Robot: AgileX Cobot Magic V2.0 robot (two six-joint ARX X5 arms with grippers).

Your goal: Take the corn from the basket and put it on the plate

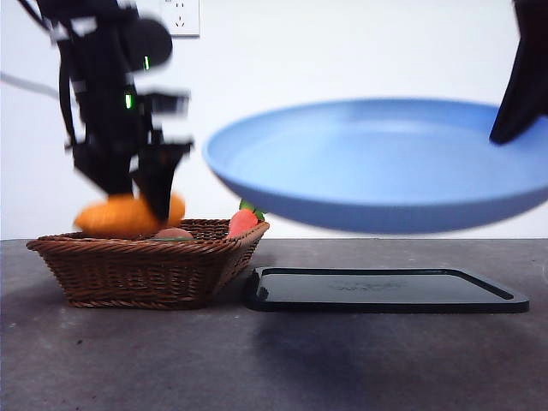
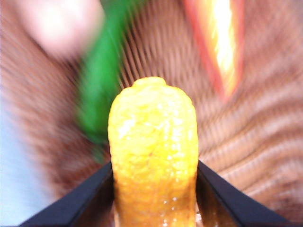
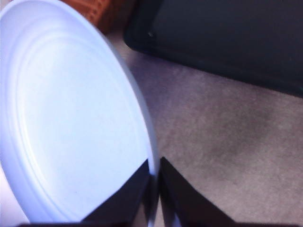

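Observation:
My left gripper (image 1: 158,201) is shut on the orange-yellow corn (image 1: 128,216), holding it just above the brown wicker basket (image 1: 145,270) at the left. In the left wrist view the corn (image 2: 154,151) fills the space between both black jaws, with the basket's weave (image 2: 265,132) blurred beneath. My right gripper (image 3: 154,182) is shut on the rim of the blue plate (image 3: 71,118). The plate (image 1: 385,163) hangs tilted in the air above the black tray, held at its right edge by that gripper (image 1: 514,128).
A flat black tray (image 1: 385,289) lies on the dark table right of the basket. Inside the basket are a red-orange carrot (image 1: 242,221) with green leaves and a round peach-coloured item (image 1: 174,233). A white wall with a socket (image 1: 181,15) stands behind.

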